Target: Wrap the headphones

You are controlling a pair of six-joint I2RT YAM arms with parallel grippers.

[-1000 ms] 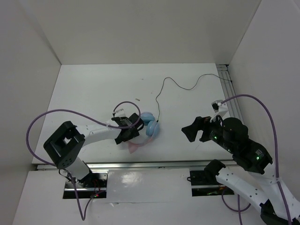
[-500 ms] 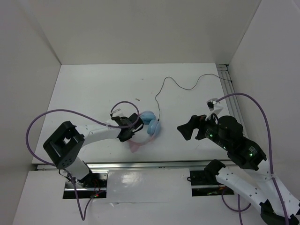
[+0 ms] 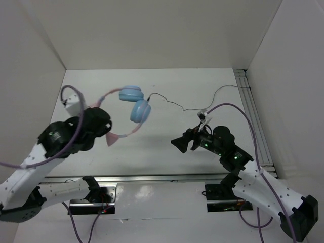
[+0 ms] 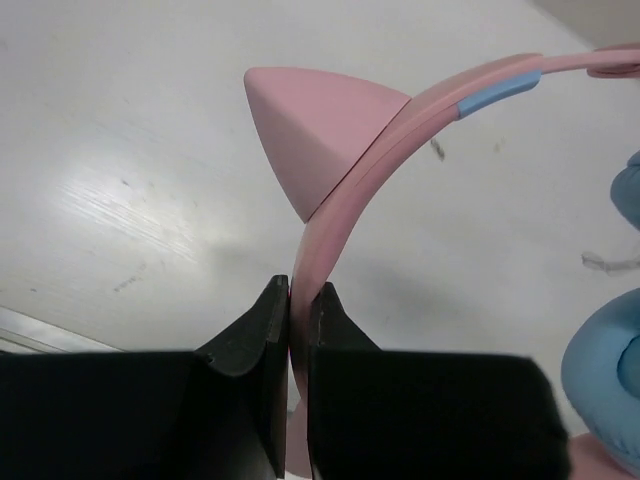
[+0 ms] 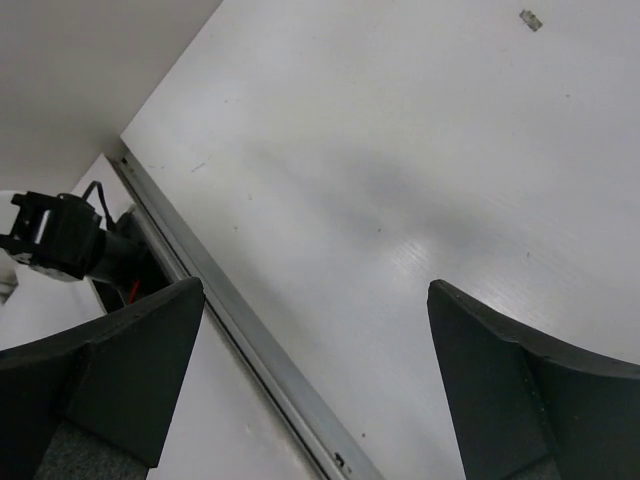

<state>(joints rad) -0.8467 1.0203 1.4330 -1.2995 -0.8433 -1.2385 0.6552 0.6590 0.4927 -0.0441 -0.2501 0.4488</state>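
Observation:
The headphones (image 3: 140, 111) hang in the air over the table's left half, two light blue ear cups up and the pink headband (image 4: 345, 205) curving down toward me. My left gripper (image 4: 299, 290) is shut on the headband just below one pink cat ear (image 4: 315, 125); in the top view it (image 3: 105, 127) sits at the band's left side. The thin black cable (image 3: 182, 108) trails from the cups across the table to the back right. My right gripper (image 3: 177, 143) hovers open over the table's front middle, its jaws (image 5: 315, 288) wide with nothing between them.
A metal rail (image 5: 250, 340) runs along the table's near edge, and another (image 3: 250, 101) along the right side. White walls close in the left, back and right. Purple robot cables (image 3: 230, 107) loop off both arms. A small scrap (image 5: 530, 18) lies on the table.
My left gripper closed on the headband and lifted the headphones off the table, up and to the back left. The cable was dragged leftward. My right gripper moved left toward the table's middle, still open.

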